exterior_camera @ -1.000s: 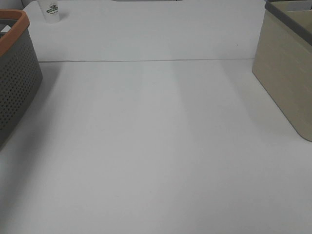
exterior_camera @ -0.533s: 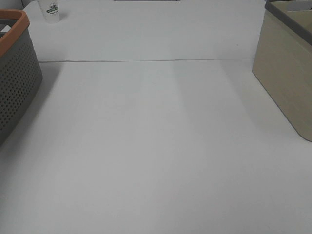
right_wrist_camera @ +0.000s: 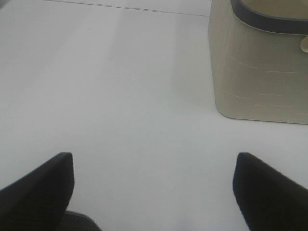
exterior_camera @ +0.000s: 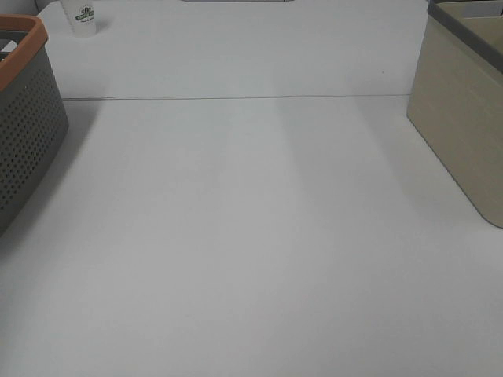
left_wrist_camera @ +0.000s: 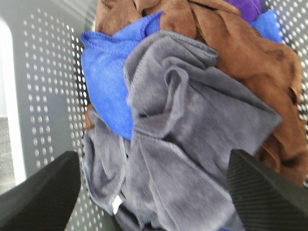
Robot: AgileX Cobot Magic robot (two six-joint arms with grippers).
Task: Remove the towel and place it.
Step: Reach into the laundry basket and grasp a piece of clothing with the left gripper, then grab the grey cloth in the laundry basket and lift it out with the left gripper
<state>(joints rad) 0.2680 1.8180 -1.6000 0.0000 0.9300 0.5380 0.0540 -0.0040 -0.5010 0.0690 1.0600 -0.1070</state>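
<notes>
Charcoal-grey cloth is nowhere in the high view. We log only the white table (exterior_camera: pixel 251 236), a holed basket (exterior_camera: pixel 27 133) with an orange rim at the left edge, a beige bin (exterior_camera: pixel 460 118) at the right and a cup (exterior_camera: pixel 82 17) at the far corner. Neither arm shows, and the basket's inside is cut off.

Left wrist view: the towel (left_wrist_camera: pixel 192 144) lies crumpled on top of a pile inside the basket (left_wrist_camera: pixel 48 72). It is directly ahead of the left claw (left_wrist_camera: pixel 153 166), whose jaws stand wide apart and hold nothing. It overlaps a blue cloth (left_wrist_camera: pixel 108 72) and a brown cloth (left_wrist_camera: pixel 240 53). A small white tag (left_wrist_camera: pixel 115 204) sits near one jaw. The towel is bunched, so we read no clear long axis. We cannot tell how much of it is trapped under the other cloths.

Right wrist view: the right claw (right_wrist_camera: pixel 153 159) is spread and empty over bare table, with the bin (right_wrist_camera: pixel 255 72) ahead. No towel here. We judge the left arm far the nearer.
</notes>
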